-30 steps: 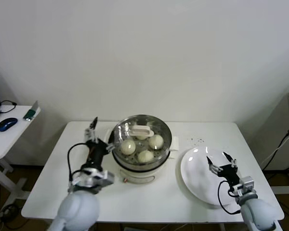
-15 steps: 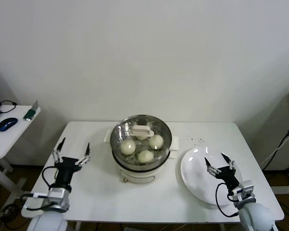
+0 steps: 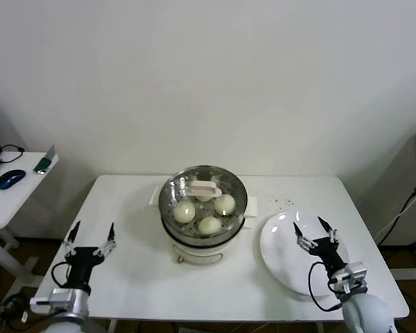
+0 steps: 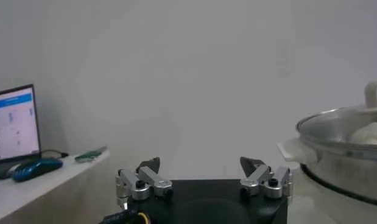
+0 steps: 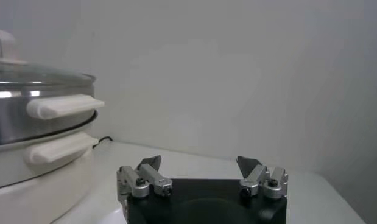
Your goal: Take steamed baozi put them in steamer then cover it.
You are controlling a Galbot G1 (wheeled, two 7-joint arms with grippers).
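Observation:
The steamer (image 3: 202,208) stands mid-table, a shiny steel pot on a cream base, with its clear glass lid (image 3: 205,186) on top. Through the lid I see several cream-white baozi (image 3: 184,211) resting inside. My left gripper (image 3: 91,235) hovers open and empty over the table's front left corner, well away from the steamer. My right gripper (image 3: 313,231) is open and empty above the white plate (image 3: 281,251). The steamer (image 4: 346,158) sits beside the open left gripper (image 4: 202,163) in the left wrist view, and the right wrist view has the steamer (image 5: 39,146) off to one side of the open right gripper (image 5: 200,162).
The plate lies at the front right of the white table (image 3: 145,260) and holds nothing. A side desk (image 3: 7,198) to the left carries a blue mouse (image 3: 10,179) and a small green object (image 3: 44,164). Dark crumbs (image 3: 286,203) dot the table behind the plate.
My left gripper has pulled back from beside the steamer to the table's front left corner. The right gripper has stayed over the plate.

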